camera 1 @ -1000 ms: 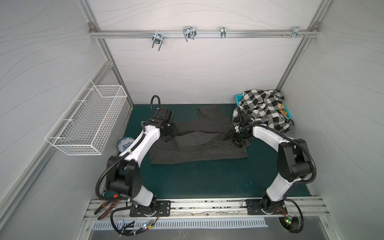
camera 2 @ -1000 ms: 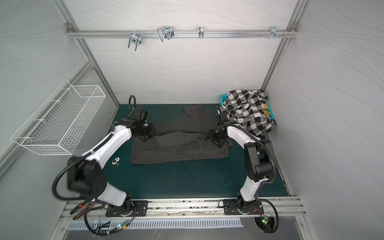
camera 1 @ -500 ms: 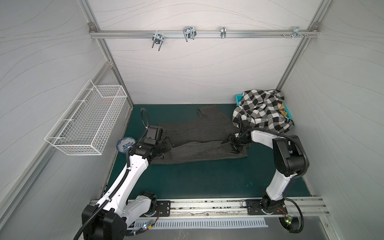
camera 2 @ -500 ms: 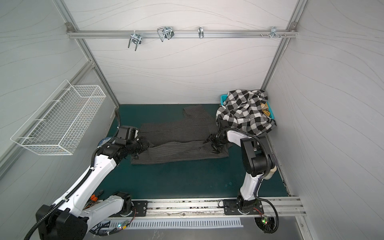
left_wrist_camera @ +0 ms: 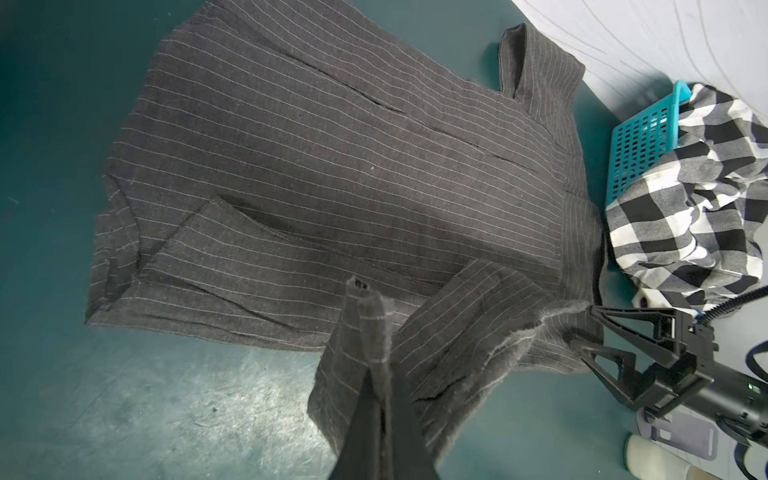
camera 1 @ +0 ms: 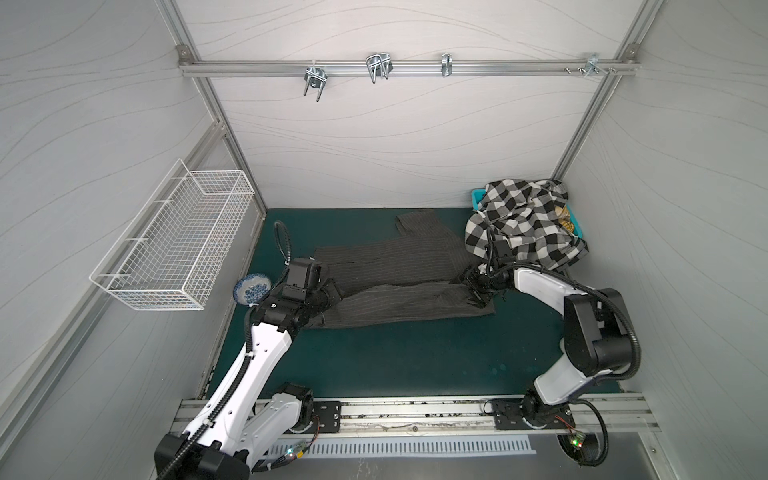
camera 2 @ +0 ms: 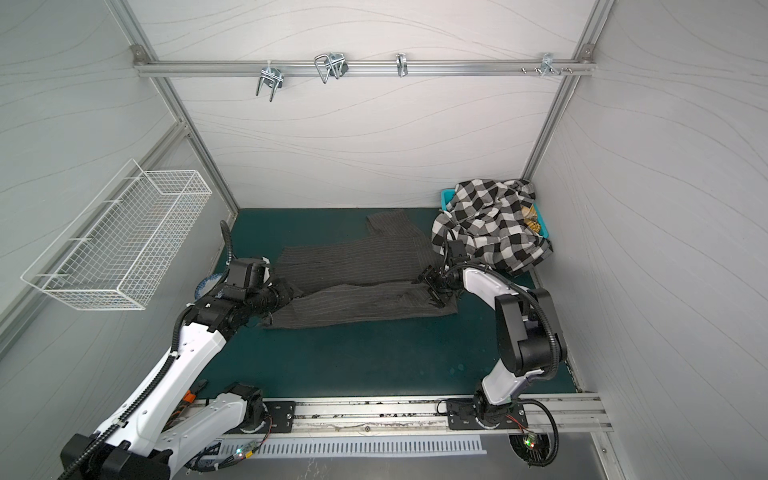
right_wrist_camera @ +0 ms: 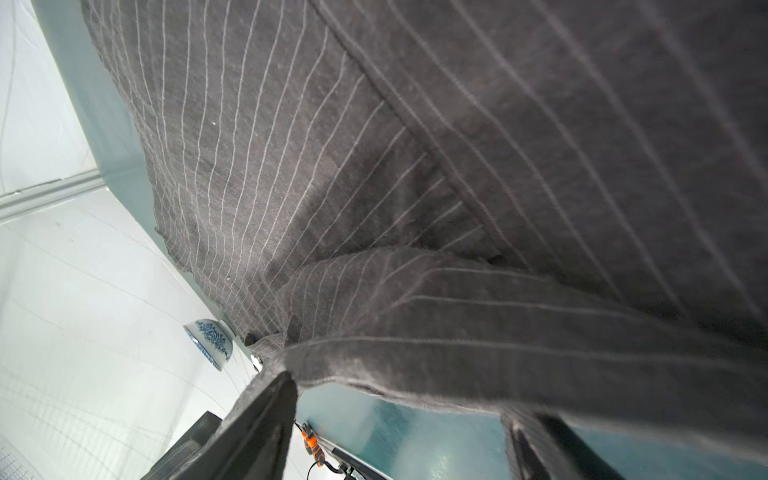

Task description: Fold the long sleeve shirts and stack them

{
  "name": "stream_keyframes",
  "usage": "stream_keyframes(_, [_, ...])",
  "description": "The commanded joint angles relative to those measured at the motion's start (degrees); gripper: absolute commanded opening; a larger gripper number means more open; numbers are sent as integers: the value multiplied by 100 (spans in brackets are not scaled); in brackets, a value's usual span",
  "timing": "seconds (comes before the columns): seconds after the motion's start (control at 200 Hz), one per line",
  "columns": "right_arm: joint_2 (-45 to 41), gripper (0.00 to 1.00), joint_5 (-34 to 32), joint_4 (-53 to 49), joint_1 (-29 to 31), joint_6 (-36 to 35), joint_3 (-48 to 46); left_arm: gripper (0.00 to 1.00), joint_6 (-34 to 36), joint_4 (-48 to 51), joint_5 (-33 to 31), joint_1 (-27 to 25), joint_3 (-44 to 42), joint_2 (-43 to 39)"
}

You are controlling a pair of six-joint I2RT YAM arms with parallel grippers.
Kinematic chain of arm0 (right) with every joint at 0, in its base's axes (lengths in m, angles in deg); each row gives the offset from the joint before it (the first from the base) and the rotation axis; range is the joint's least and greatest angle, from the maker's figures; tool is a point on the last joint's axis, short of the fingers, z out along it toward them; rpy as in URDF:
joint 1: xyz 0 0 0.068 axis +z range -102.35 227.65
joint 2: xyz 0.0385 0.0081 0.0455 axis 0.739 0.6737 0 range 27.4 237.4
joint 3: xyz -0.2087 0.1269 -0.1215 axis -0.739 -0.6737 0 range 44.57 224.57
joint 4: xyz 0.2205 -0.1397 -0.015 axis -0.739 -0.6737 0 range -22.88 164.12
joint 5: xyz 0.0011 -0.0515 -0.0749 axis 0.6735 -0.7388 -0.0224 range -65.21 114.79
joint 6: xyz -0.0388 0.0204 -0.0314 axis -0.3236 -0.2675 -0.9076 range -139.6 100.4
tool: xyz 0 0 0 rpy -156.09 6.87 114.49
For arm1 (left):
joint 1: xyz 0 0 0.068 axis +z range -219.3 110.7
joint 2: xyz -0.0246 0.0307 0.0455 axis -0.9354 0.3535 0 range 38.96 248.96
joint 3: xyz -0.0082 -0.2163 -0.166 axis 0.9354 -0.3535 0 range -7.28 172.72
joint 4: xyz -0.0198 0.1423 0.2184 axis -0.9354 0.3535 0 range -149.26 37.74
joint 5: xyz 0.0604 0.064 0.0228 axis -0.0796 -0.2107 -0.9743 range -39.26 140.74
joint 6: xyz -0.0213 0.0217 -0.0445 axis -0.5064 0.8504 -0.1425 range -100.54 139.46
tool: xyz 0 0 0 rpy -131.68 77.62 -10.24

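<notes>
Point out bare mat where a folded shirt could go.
Widest: the mat between the near edge of the pinstriped shirt and the front rail. A narrower patch lies between that shirt and the back wall. Crowded: the back right corner, where the checked shirt covers the teal basket, and the left edge by the blue-patterned bowl.

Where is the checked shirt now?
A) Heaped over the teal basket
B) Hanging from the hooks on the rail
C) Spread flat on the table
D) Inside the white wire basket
A: the checked shirt lies crumpled on top of the teal basket and covers most of it.
</notes>
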Motion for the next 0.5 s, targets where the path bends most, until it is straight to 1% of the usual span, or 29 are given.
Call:
stream_keyframes(0.0, [44,78,-114,-77,-116,169,80,0,86,-1,-179,-19,23,-105])
stream_keyframes(0.11, [283,76,-103,32,-199,307,143,0,73,-9,-166,-18,-72,-200])
stream_keyframes(0.175, [330,74,17,223,-243,448,117,0,73,14,-179,-19,-141,-249])
stream_keyframes(0.275, [359,74,175,404,-301,609,95,0,65,49,-188,-20,-239,-306])
stream_keyframes(0.365, [358,74,114,330,-354,623,94,0,45,24,-188,-19,-315,-348])
stream_keyframes(0.415, [365,72,88,336,-391,637,57,0,27,32,-206,-19,-338,-361])
stream_keyframes(0.495, [434,63,92,313,-448,662,5,0,12,6,-198,-19,-381,-400])
